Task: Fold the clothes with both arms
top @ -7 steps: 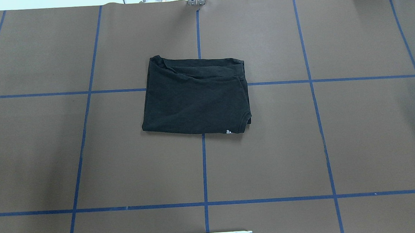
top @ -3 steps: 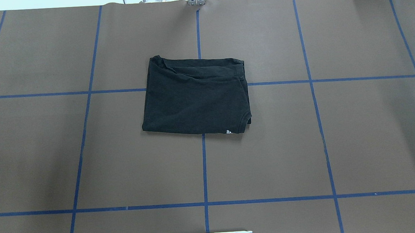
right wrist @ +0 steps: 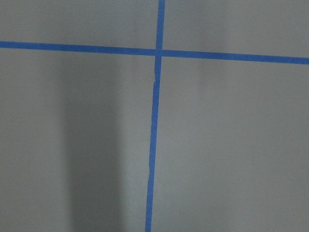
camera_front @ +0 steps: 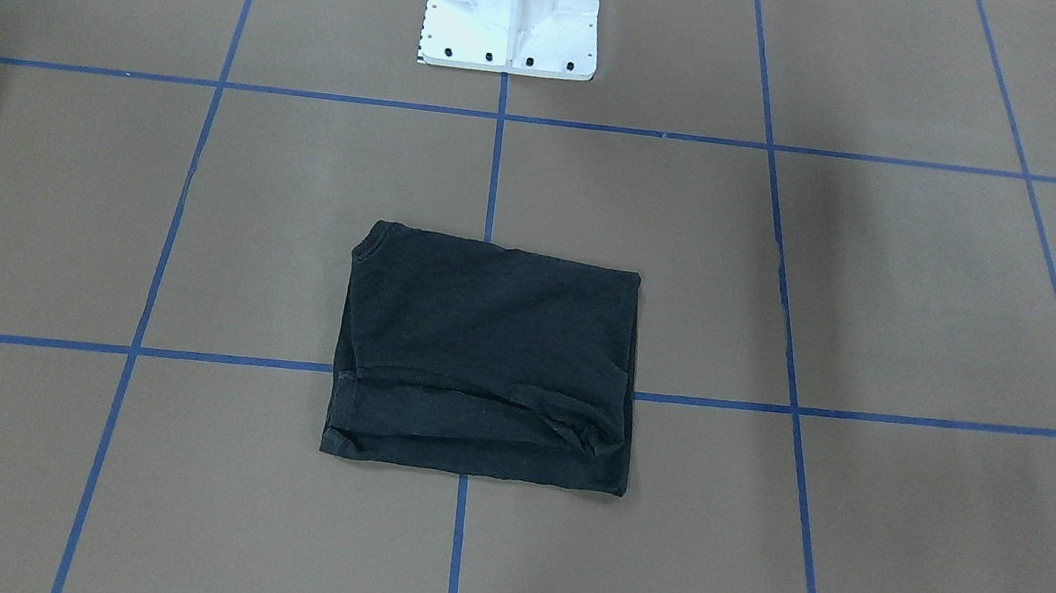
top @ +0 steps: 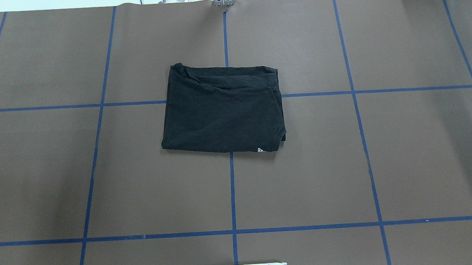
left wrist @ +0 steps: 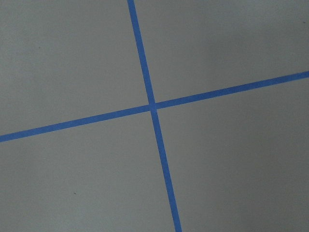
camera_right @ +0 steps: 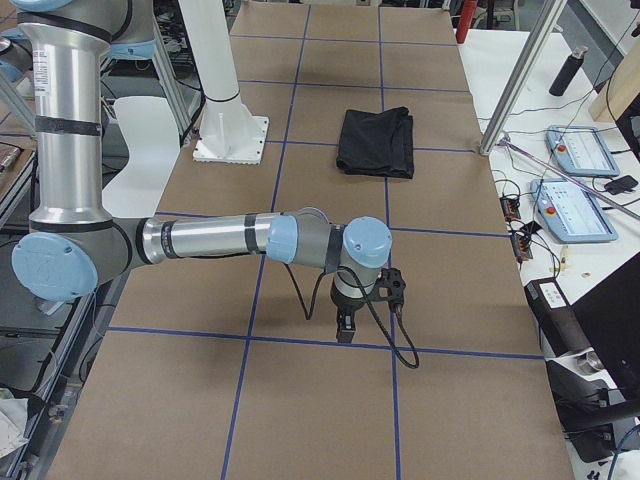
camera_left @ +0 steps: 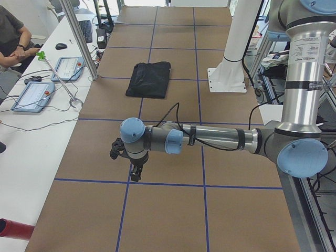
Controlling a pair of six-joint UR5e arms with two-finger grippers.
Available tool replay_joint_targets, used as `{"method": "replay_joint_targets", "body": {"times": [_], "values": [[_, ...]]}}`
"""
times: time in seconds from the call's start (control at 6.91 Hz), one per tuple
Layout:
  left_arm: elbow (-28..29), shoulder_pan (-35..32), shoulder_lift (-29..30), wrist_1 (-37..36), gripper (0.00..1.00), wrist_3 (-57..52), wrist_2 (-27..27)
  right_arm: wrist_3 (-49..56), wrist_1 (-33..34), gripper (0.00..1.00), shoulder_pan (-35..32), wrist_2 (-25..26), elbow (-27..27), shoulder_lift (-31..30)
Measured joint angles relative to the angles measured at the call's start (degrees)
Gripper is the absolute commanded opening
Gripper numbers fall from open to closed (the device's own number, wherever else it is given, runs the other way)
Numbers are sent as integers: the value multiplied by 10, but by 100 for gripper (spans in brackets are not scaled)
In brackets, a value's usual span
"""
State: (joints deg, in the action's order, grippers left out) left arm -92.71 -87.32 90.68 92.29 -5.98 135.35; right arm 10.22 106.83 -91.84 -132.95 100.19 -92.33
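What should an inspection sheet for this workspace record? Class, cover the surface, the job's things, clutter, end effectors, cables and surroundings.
Surface: brown table cover, flat, with a blue tape grid.
Job's things: black T-shirt folded into a rectangle, lying mid-table over a tape crossing.
Clutter: nothing seen.
End effectors: left end effector and right end effector hang over bare table, far from the shirt; nothing seen in either; open or shut cannot be told.
Cables: black wrist cable loops below the right arm; black forearm cable arcs above the left arm.
Surroundings: white pedestal base; control tablets on a side bench; seated person.
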Motion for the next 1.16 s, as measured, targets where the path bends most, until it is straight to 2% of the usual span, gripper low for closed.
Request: {"method": "replay_joint_targets", "body": {"times": [0.14,0.72,1.16], "values": [[0,0,0,0,100,1,0,13,10,100,-9,-1,-3,2],[0,0,-1,2,100,2,-1,9,-28,100,-14,-2,-26,4],[1,-1,-2,3,100,3,0,-5,-32,100,-14,-14,-36,4]]}}
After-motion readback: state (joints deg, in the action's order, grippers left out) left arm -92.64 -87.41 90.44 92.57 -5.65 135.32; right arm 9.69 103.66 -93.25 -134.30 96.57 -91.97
